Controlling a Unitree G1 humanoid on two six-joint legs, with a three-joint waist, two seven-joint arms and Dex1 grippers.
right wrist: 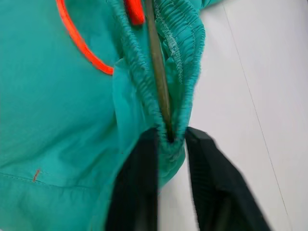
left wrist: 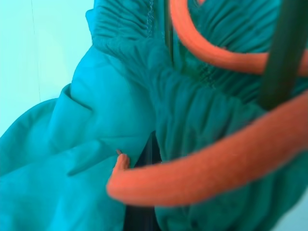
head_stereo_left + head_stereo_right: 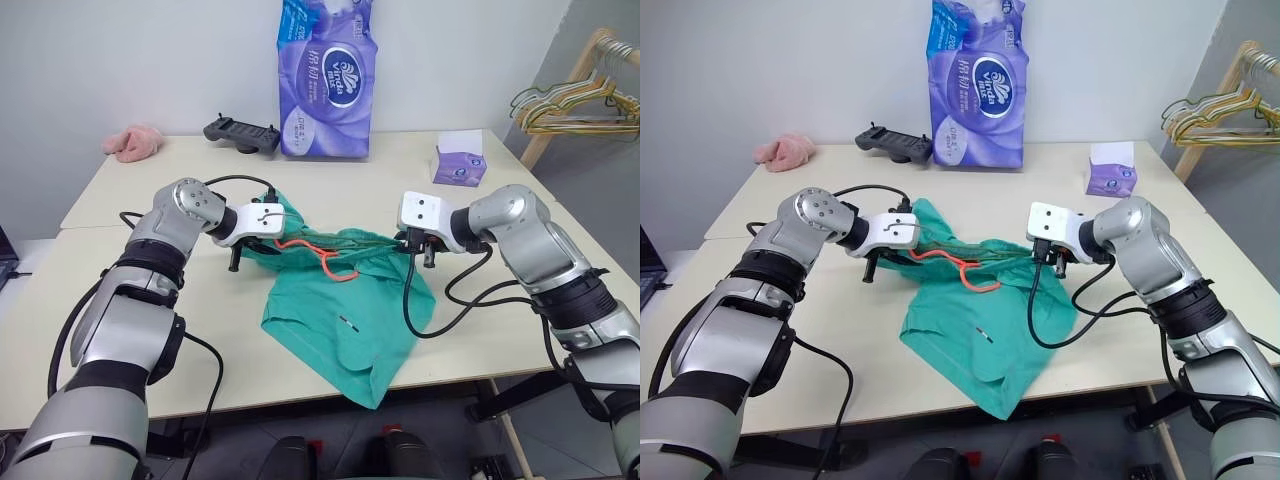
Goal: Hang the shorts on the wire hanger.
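Now both arms hold the shorts above the desk; left gripper and right gripper pinch waistband and hanger; next, probably moving the right gripper in toward the left.

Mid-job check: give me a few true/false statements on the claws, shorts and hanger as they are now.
1. The right claw is shut on the shorts' waistband and the wire hanger. True.
2. The shorts hang on the rack. False: they are partly on the table, one leg over its front edge.
3. The left claw is at the waistband's other end. True.
4. The drawstring is blue. False: orange.
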